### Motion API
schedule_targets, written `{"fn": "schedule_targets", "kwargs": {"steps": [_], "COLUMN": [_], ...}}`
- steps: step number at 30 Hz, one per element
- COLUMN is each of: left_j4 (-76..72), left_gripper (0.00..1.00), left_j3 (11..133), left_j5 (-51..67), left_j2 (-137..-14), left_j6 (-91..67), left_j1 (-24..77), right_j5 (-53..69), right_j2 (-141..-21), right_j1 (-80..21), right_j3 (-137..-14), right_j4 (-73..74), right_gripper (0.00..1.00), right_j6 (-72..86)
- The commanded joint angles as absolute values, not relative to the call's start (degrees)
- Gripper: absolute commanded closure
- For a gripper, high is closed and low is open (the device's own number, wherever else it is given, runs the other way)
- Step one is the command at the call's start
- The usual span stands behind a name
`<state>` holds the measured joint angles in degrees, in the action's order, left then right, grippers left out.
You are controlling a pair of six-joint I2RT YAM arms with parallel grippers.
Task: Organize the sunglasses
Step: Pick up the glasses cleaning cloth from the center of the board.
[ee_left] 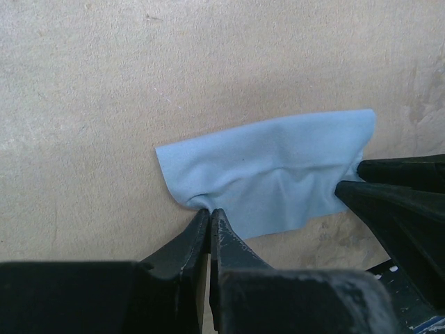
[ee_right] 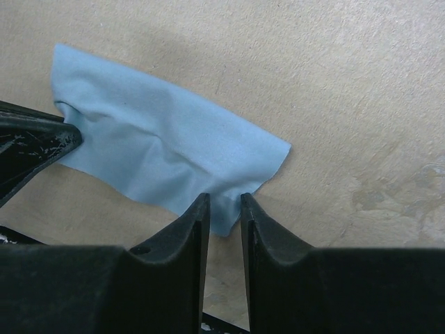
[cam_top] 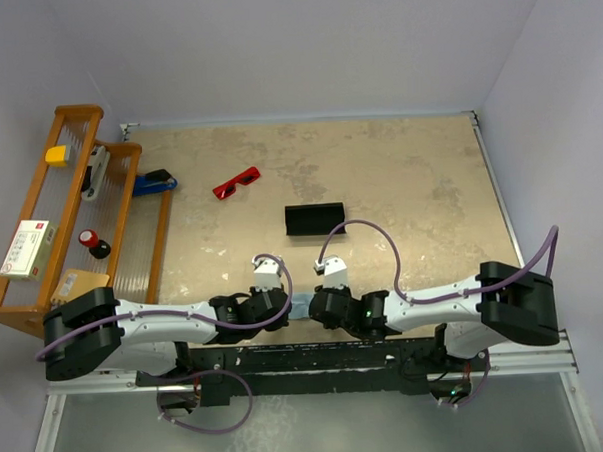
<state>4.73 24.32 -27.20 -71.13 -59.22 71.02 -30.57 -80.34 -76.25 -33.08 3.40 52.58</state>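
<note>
The red-framed sunglasses [cam_top: 238,182] lie on the table at the far left of centre, away from both grippers. The black case [cam_top: 314,218] lies mid-table. A light blue cloth [ee_left: 278,174] lies at the near edge between the two grippers; it also shows in the right wrist view [ee_right: 153,149]. My left gripper [ee_left: 209,211] is shut on the cloth's left near corner. My right gripper [ee_right: 224,200] has its jaws a little apart, with the cloth's right near corner between them. The right gripper's fingers [ee_left: 396,202] show in the left wrist view.
A wooden rack [cam_top: 76,211] stands along the left wall, holding a yellow item [cam_top: 55,155], a white box [cam_top: 27,248] and small red and black items [cam_top: 94,242]. A blue item [cam_top: 154,182] lies beside it. White walls enclose the table.
</note>
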Motion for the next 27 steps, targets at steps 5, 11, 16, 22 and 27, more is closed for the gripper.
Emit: {"fn": "schedule_targets", "kwargs": {"steps": [5,11,16,22,27], "left_j4": [4.68,4.33,3.8,3.46,5.0], "left_gripper": [1.0,1.0,1.0,1.0,1.0], "left_j3": [23.75,23.82,23.8,24.27,27.63], "left_j5": [-27.16,-27.32,-27.17,-27.63,-28.33], "left_j2": [-70.27,-70.7,-71.34,-71.69,-72.39], "left_j6": [-59.49,-59.67,-59.77,-59.27,-57.6], "left_j1": [71.79,71.87,71.93,71.98,71.98], "right_j5": [-30.43,-30.85,-31.0,-31.88,-31.77], "right_j2": [-82.0,-82.11,-81.92,-80.71,-78.0], "right_j1": [-77.56,-77.55,-77.57,-77.54,-77.52], "right_j3": [-32.53,-32.69,-32.52,-32.96,-34.07], "right_j4": [9.01,9.5,9.45,9.82,11.65], "right_gripper": [0.82,0.96,1.0,1.0,1.0], "right_j6": [56.23,56.56,56.66,56.06,54.58]}}
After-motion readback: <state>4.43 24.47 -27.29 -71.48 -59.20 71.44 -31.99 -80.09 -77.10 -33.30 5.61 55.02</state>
